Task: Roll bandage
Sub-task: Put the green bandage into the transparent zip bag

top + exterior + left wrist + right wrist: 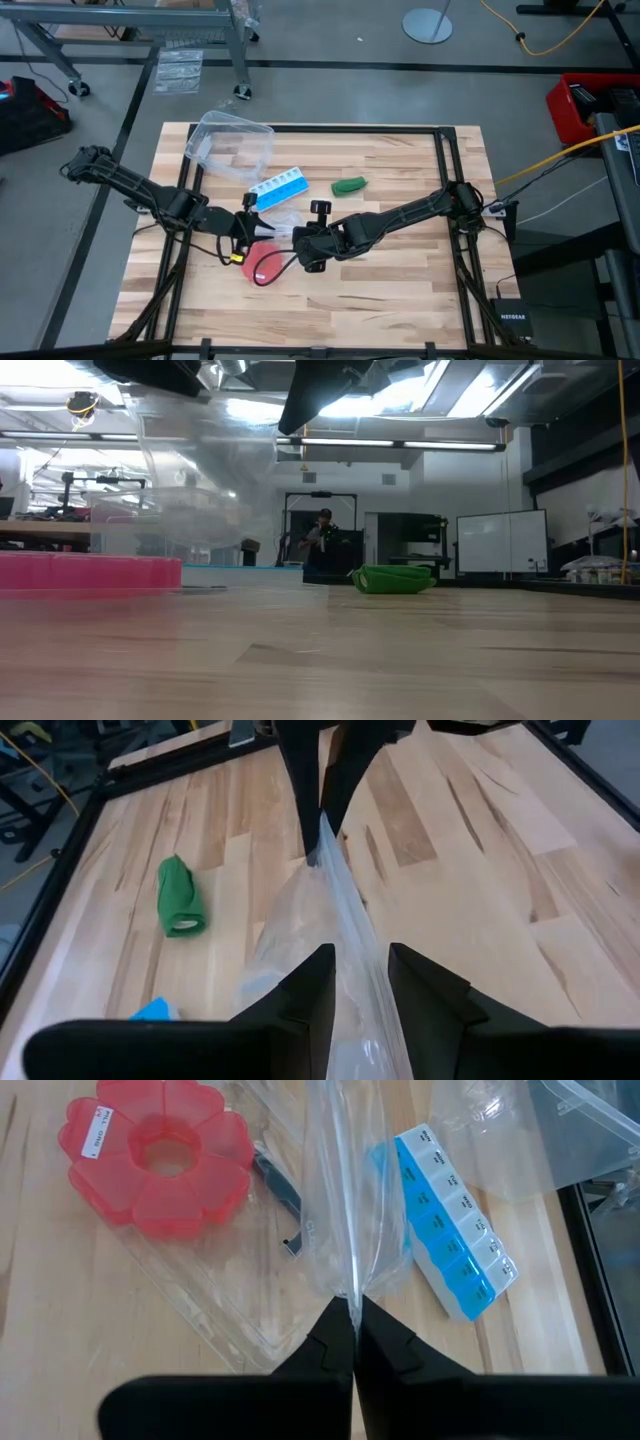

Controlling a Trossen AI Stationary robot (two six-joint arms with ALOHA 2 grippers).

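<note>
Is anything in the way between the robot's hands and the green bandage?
Nothing lies on the wood between them, but both are busy: the left end effector is part open around a clear plastic bag and the right end effector pinches it. The bandage sits apart, already bundled.

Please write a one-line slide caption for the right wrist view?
Right end effector shut on a clear plastic bag, between the red pill organizer and blue-and-white pill box.

Bandage sits alone on open wood; you can reach it from above. Nearer the left arm, pill box, clear tub, plastic bag and red disc crowd your path.
</note>
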